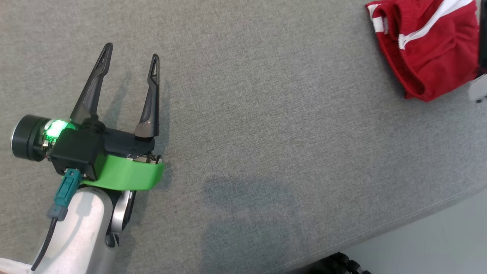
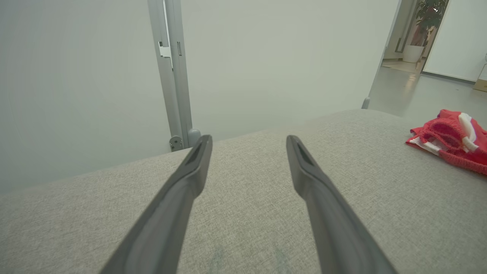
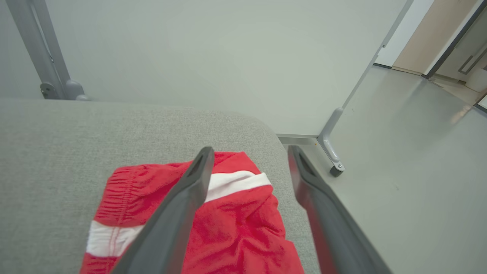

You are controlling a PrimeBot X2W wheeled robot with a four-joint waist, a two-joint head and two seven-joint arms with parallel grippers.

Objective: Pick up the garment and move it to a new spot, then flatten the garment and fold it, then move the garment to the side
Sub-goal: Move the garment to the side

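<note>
The garment [image 1: 426, 45], red shorts with white stripes, lies bunched at the far right corner of the grey cushion [image 1: 266, 114]. In the left wrist view the garment [image 2: 451, 139] sits far to the right, well away from my left gripper [image 2: 249, 141]. My left gripper [image 1: 129, 53] hovers open over bare cushion at the left. In the right wrist view my right gripper [image 3: 249, 152] stands open just above the garment [image 3: 232, 224], its fingers spread with nothing between them; the left finger crosses over the cloth.
The cushion's right edge [image 3: 281, 152] drops to a pale floor [image 3: 399, 171]. A partition wall with metal legs [image 3: 331, 152] stands behind. A dark object [image 1: 338, 264] shows below the cushion's front edge.
</note>
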